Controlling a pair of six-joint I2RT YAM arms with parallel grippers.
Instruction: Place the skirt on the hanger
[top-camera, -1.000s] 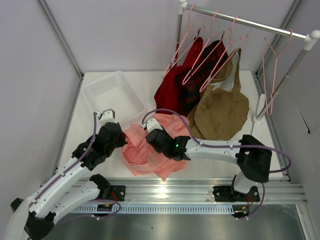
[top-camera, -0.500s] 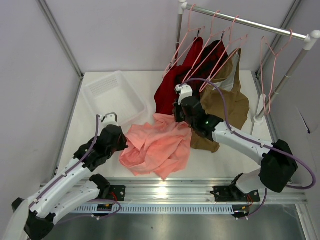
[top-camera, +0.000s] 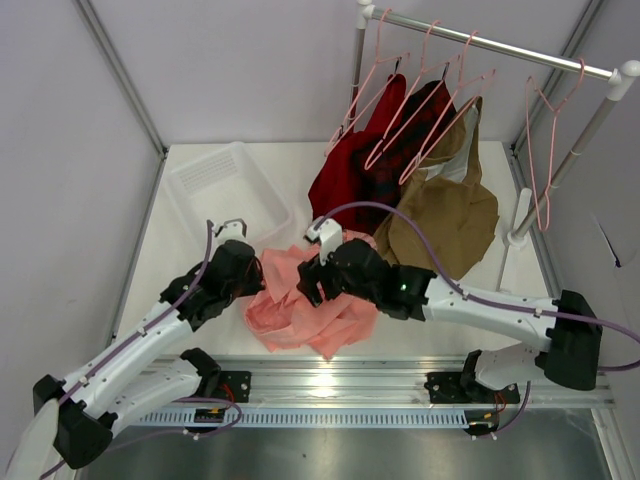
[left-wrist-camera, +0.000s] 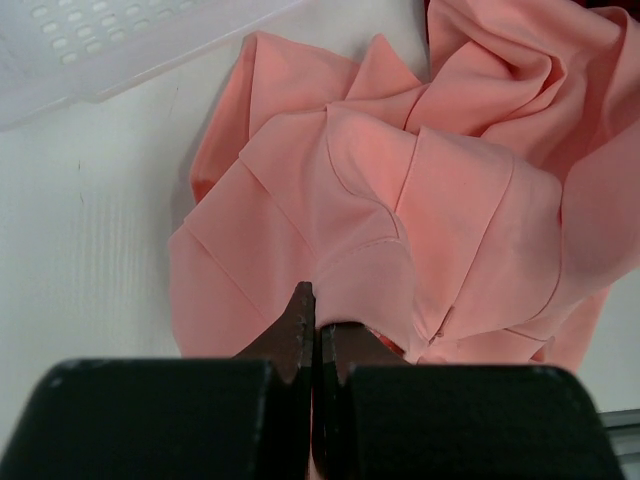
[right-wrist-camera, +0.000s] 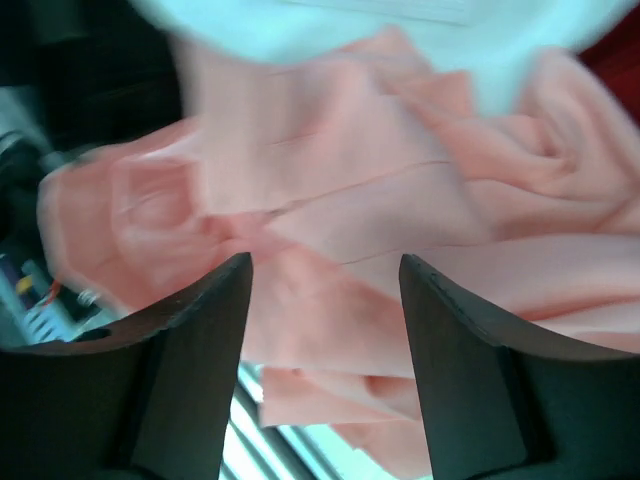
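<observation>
Far side, open table (top-camera: 296, 170) between bin (top-camera: 225, 190) on the left and hung clothes (top-camera: 440, 225) on the right; skirt (top-camera: 300, 312) heap fills the near middle

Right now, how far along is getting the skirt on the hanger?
Early stage. Done: nothing yet. The hanger hangs bare on the rail, and the skirt lies crumpled on the table. In hand: the left tool is shut, apparently pinching a fold of the skirt, and the right tool hovers open over the cloth. Left: lift and spread the skirt, then mount it on the hanger.
</observation>
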